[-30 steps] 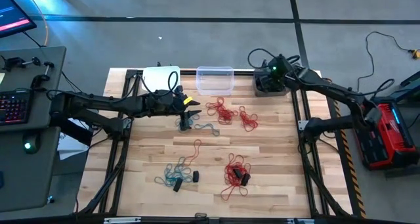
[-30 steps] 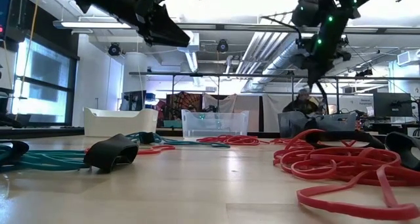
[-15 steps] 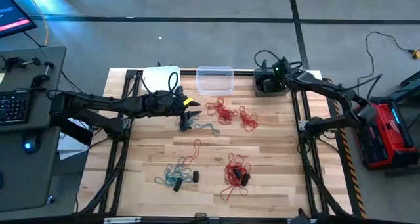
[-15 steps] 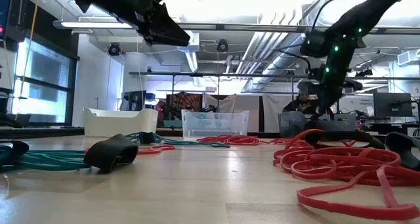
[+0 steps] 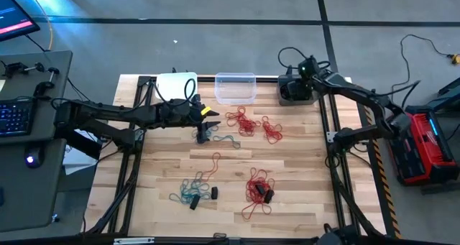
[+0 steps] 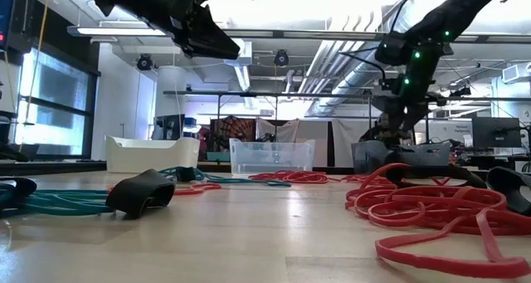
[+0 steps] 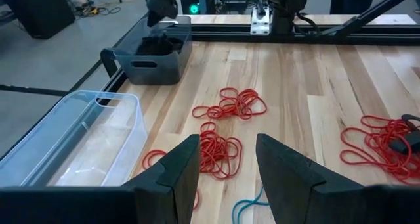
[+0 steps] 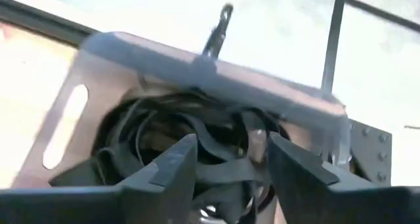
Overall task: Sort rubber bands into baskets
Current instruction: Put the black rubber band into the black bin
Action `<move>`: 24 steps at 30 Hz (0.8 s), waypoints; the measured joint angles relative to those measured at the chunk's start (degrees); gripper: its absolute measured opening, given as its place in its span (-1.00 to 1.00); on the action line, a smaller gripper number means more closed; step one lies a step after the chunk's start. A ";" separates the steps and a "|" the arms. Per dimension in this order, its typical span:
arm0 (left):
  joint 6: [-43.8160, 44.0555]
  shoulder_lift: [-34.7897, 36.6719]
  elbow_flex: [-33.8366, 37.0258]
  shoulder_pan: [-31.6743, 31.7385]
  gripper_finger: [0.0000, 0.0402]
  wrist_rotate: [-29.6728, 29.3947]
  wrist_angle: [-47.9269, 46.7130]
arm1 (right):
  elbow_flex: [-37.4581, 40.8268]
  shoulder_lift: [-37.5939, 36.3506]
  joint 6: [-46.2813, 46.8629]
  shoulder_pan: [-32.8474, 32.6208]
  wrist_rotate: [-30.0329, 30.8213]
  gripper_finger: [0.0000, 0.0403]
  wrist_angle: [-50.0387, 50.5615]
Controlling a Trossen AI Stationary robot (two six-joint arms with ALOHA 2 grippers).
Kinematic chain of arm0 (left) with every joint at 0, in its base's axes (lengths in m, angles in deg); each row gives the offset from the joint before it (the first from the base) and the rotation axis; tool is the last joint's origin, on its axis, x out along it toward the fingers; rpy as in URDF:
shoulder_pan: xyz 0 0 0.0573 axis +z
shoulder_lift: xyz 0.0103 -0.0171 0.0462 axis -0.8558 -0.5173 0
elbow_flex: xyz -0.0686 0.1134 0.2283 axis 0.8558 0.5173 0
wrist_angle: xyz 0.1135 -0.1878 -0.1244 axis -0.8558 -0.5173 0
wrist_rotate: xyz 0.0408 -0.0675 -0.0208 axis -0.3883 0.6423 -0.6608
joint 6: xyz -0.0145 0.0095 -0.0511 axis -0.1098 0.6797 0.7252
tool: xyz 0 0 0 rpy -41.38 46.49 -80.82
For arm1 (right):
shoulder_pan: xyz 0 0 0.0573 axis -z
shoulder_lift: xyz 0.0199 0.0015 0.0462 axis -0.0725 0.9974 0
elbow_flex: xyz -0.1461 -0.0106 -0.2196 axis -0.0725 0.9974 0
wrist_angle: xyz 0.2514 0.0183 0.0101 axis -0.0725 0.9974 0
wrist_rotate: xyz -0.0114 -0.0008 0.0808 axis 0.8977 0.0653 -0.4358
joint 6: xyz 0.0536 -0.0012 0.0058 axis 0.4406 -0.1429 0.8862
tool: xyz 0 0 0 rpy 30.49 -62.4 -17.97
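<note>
Thin elastic rubber bands lie in loose tangled bunches on the pale wooden tabletop [image 5: 287,173]: 3 red bunches [image 5: 242,120], [image 5: 272,130], [image 5: 257,187] and 2 teal ones [image 5: 188,190], [image 5: 224,139], with a few black loops among them.

3 small rectangular plastic baskets stand along the far edge. The white basket [image 5: 176,85] and clear basket [image 5: 235,87] show no bands inside. The dark grey basket [image 5: 294,91] holds a heap of black bands [image 8: 190,145].

The right gripper [image 8: 226,165] hangs over that heap, fingers apart, empty. The left gripper [image 5: 213,118], spread and empty, hovers near the teal bunch.
</note>
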 joint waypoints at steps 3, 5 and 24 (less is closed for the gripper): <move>0.00 0.00 -0.04 0.00 -0.29 -0.01 -0.82 | -1.35 -0.30 -2.86 -0.41 -2.62 -0.13 1.49; 0.00 0.00 -0.04 0.00 -0.29 0.00 -1.92 | -1.48 -1.15 -4.48 -1.96 -6.31 -0.23 2.31; 5.02 -0.24 7.71 0.39 -0.51 6.10 10.82 | 1.24 -4.41 18.82 -52.17 -17.96 -0.34 2.56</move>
